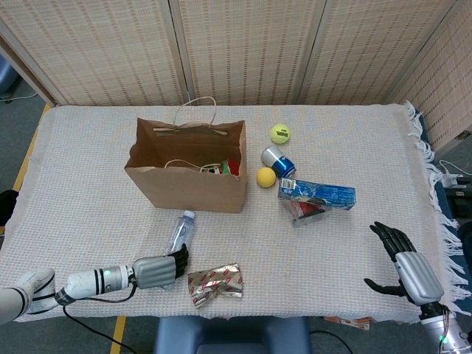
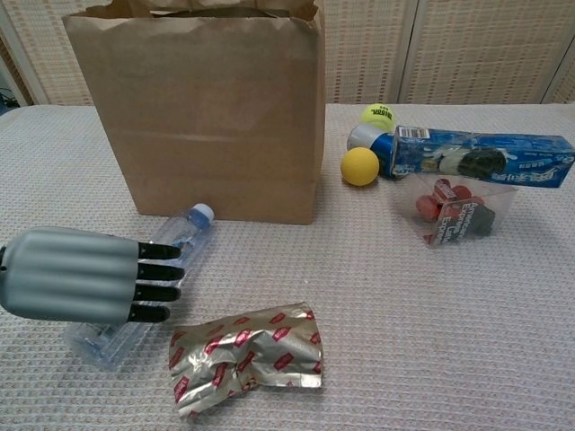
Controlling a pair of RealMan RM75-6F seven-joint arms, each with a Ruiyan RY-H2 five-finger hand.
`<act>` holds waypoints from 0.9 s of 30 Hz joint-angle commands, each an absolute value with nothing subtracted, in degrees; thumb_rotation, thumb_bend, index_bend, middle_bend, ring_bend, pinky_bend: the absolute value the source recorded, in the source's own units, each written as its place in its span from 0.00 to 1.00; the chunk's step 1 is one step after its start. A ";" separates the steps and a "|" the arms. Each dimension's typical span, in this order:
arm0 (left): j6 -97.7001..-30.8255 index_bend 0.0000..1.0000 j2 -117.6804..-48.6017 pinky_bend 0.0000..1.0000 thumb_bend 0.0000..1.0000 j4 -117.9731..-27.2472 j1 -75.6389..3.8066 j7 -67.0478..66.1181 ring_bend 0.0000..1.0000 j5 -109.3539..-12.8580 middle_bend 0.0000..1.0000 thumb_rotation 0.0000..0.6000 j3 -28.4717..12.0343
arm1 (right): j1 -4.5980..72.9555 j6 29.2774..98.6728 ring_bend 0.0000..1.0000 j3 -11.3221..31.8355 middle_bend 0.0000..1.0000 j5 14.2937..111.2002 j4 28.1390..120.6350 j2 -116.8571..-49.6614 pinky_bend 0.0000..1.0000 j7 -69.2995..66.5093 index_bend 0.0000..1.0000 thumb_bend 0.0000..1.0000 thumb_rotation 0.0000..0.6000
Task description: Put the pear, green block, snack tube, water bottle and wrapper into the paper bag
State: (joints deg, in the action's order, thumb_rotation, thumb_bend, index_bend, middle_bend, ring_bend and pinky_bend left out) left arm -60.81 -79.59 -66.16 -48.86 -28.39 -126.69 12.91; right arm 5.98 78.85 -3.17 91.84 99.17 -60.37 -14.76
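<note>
The clear water bottle point(image 1: 180, 230) point(image 2: 187, 235) lies on the cloth in front of the brown paper bag point(image 1: 193, 186) point(image 2: 202, 117), its cap toward the bag. My left hand point(image 1: 158, 271) point(image 2: 83, 275) lies over the bottle's lower half, fingers curled round it. The crumpled silver-and-red wrapper point(image 1: 214, 283) point(image 2: 247, 356) lies just right of that hand, apart from it. Red and green things point(image 1: 223, 168) show inside the bag's open mouth. My right hand point(image 1: 408, 267) hovers at the table's front right corner, fingers spread, holding nothing; the chest view does not show it.
Right of the bag lie a tennis ball point(image 1: 279, 133) point(image 2: 378, 115), a yellow ball point(image 1: 265, 177) point(image 2: 359, 166), a can point(image 1: 276, 158) point(image 2: 367, 136), a blue box point(image 1: 318, 193) point(image 2: 485, 157) and a clear tub point(image 1: 304, 210) point(image 2: 456, 208). The front table edge is close to my left hand.
</note>
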 commanded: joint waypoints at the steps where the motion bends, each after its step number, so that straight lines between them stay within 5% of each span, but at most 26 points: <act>1: -64.47 0.63 -76.61 0.65 0.60 -66.84 -48.08 -27.18 0.57 -127.08 0.62 1.00 14.12 | 5.91 78.98 0.00 -3.11 0.00 91.74 99.20 -60.32 0.00 -14.83 0.00 0.06 1.00; 12: -71.45 0.63 -62.52 0.65 0.60 -67.92 -42.17 -26.90 0.57 -121.28 0.62 1.00 15.17 | 5.95 78.46 0.00 -3.22 0.00 91.45 99.36 -60.49 0.00 -13.98 0.00 0.06 1.00; 27: -82.52 0.63 -67.45 0.65 0.60 -71.57 -32.20 -17.50 0.57 -90.14 0.62 1.00 -5.88 | 5.76 78.81 0.00 -2.99 0.00 91.26 99.03 -60.99 0.00 -13.08 0.00 0.06 1.00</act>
